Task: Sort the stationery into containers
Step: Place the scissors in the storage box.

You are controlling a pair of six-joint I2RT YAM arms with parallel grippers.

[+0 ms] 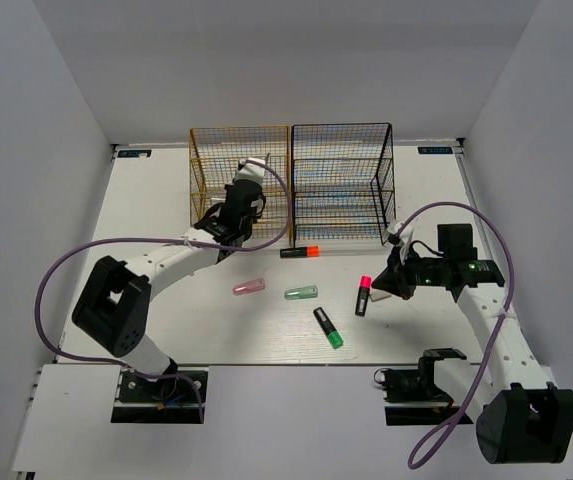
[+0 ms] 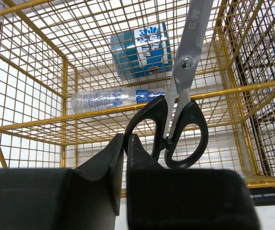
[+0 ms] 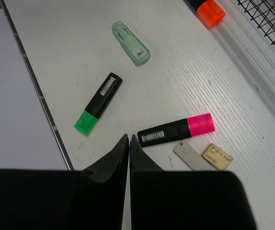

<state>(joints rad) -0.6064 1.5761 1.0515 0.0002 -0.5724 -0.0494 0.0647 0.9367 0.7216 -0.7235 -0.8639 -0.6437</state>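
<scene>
Left arm (image 1: 171,258) stretched out to gold wire rack (image 1: 216,150), left gripper (image 2: 126,140) clamped on scissors (image 2: 185,91) by a black plastic loop, steel blades up, just before the mesh tiers. Right arm (image 1: 494,325) folded, right gripper (image 3: 129,139) pinched closed, empty, just by pink-capped highlighter (image 3: 175,130) on white table (image 3: 55,48)

left arm (image 1: 166,262) stretched forward | left tool (image 2: 126,137) pinched closed | right arm (image 1: 493,325) bent | right tool (image 3: 129,137) closed

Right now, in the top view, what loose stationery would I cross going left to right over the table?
Pink capsule → green capsule → green-capped highlighter → pink-capped highlighter. The orange-capped highlighter lies directly beyond the green capsule, so I leave it unplaced.
</scene>
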